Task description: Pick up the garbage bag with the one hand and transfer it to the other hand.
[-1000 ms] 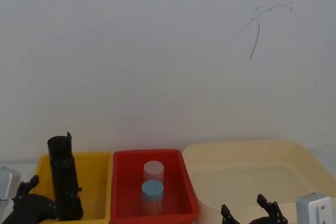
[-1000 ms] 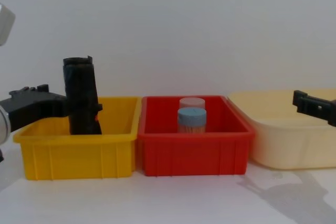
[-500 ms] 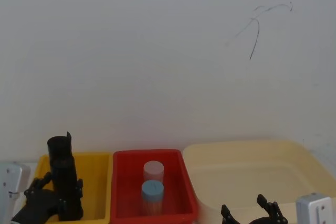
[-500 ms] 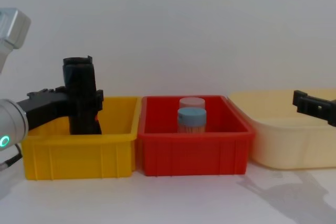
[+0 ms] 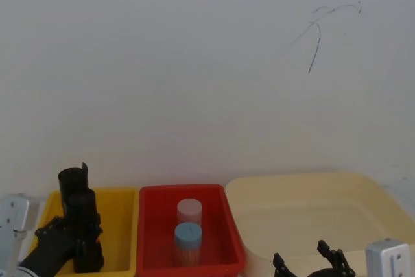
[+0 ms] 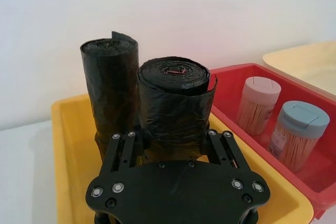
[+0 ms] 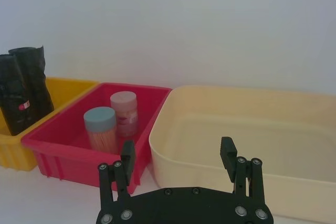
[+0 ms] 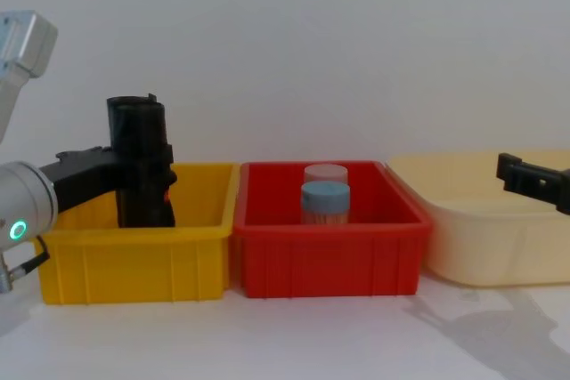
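The garbage bag (image 6: 176,100), a black roll with a small red label (image 7: 23,107), stands upright in the yellow bin (image 8: 134,260). It also shows in the chest view (image 8: 142,162). My left gripper (image 6: 170,141) reaches in from the left with one finger on each side of this roll, pressing against it. A second black roll (image 6: 110,85) with a loose flap on top stands right behind it, touching it. My right gripper (image 7: 177,156) hovers open and empty at the front edge of the cream tub (image 7: 247,129).
A red bin (image 8: 325,260) sits between the yellow bin and the cream tub. It holds two jars of toothpicks, one blue-lidded (image 8: 325,202) and one pink-lidded (image 7: 124,109). A white wall stands close behind the bins.
My left gripper has moved in from the left and its fingers now sit around the front roll. The rolls still stand in the yellow bin. The right arm has not moved.
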